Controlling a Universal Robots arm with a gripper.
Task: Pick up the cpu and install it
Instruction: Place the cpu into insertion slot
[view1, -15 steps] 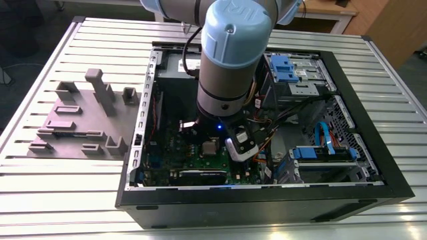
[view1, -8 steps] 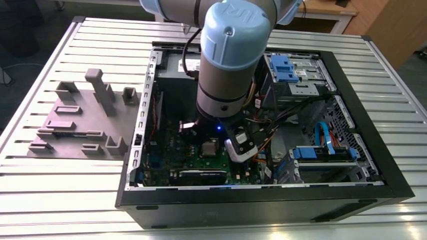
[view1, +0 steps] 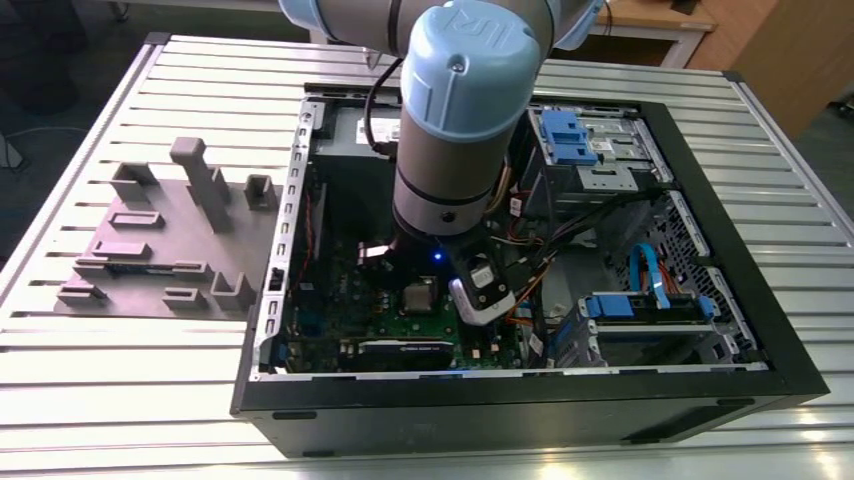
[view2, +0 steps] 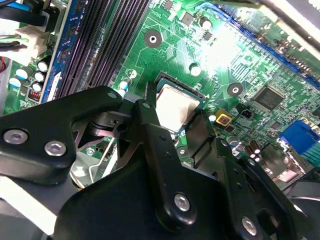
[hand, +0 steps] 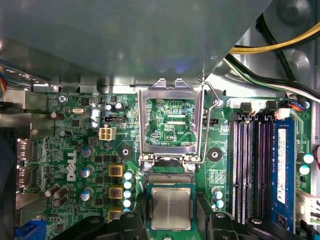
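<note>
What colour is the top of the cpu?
The cpu has a plain silvery grey metal top, seen best in the first wrist view.

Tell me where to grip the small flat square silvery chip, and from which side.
I'd take the silvery square cpu by two opposite thin edges, from straight above. It lies flat, face up, and the open hinged metal frame stands along one edge, so use the two edges running away from it.

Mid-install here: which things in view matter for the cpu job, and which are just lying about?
Job: cpu, hand over it, open socket frame, green motherboard.
Lying about: grey fixture, memory slots, cables, blue drive brackets.
</note>
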